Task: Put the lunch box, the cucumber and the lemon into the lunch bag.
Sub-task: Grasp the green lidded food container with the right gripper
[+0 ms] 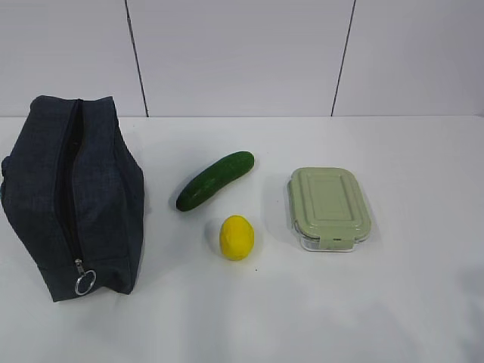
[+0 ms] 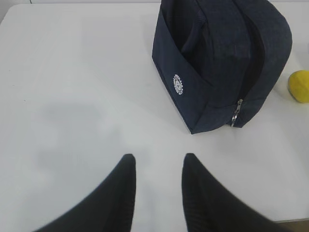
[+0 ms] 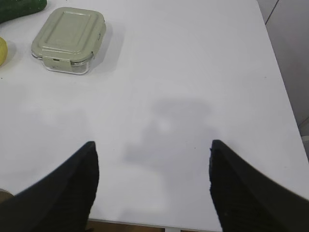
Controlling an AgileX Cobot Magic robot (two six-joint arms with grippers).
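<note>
Black ribbed fingers point(image 2: 126, 186) of the left gripper point(image 2: 157, 166) stood a little apart over bare white table point(image 2: 72, 96), holding nothing. Ahead of them and to the right, well apart, lay the lunch bag point(image 2: 217, 63), its zipper seemingly open, the pull at the near end point(image 2: 235, 116). The navy fabric looked soft and likely to sag, so the zipper's silver ring point(image 1: 85, 282) seemed the surest place to take hold, with the bag steadied against the tug.

The right gripper point(image 3: 154, 166) had its fingers spread wide, also empty. Far ahead of them and to the left sat the lunch box point(image 3: 70, 38), sage lid clipped on. It appeared rigid and smooth-sided, probably slippery; gripping across its short sides would suit the wide opening. Just beyond its left edge showed the lemon point(image 3: 2, 50), firm, round and apt to roll, best pinched across its middle. Farthest off lay the cucumber point(image 3: 21, 8), stiff and glossy; a hold at mid-length, across its width, should keep it level.
</note>
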